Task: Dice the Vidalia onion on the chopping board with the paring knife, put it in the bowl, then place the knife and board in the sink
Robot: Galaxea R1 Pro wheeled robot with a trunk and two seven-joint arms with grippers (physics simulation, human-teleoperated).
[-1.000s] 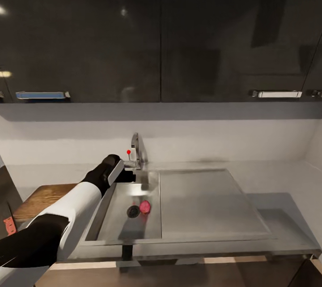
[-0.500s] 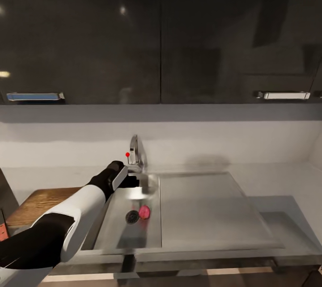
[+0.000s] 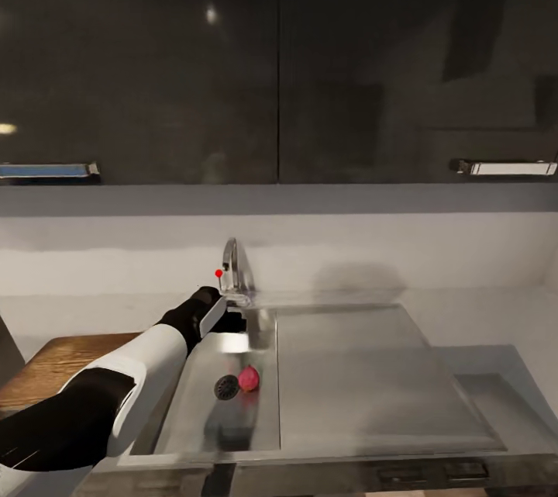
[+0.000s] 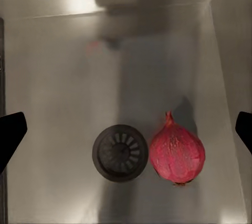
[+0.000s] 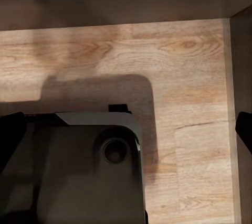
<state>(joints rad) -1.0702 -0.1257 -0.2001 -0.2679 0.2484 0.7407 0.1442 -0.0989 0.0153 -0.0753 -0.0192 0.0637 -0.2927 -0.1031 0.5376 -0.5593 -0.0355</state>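
My left claw (image 4: 126, 129) hangs above the sink (image 3: 194, 419) basin, fingers spread wide with nothing between them. The Vidalia onion (image 4: 177, 153) lies on the basin floor, just beside the round drain (image 4: 120, 152), possibly touching it. The chopping board (image 3: 58, 361) sits on the tabletop left of the sink. My right claw (image 5: 126, 129) is also wide apart, over a wooden floor (image 5: 194, 77).

Kitchen: steel sink (image 3: 232, 435) with chrome tap (image 3: 232, 270), grey worktop (image 3: 496, 326), dark glossy wall cabinets (image 3: 279, 63) overhead.

Pink-red onion (image 4: 177, 154), steel-grey sink (image 3: 341, 373)
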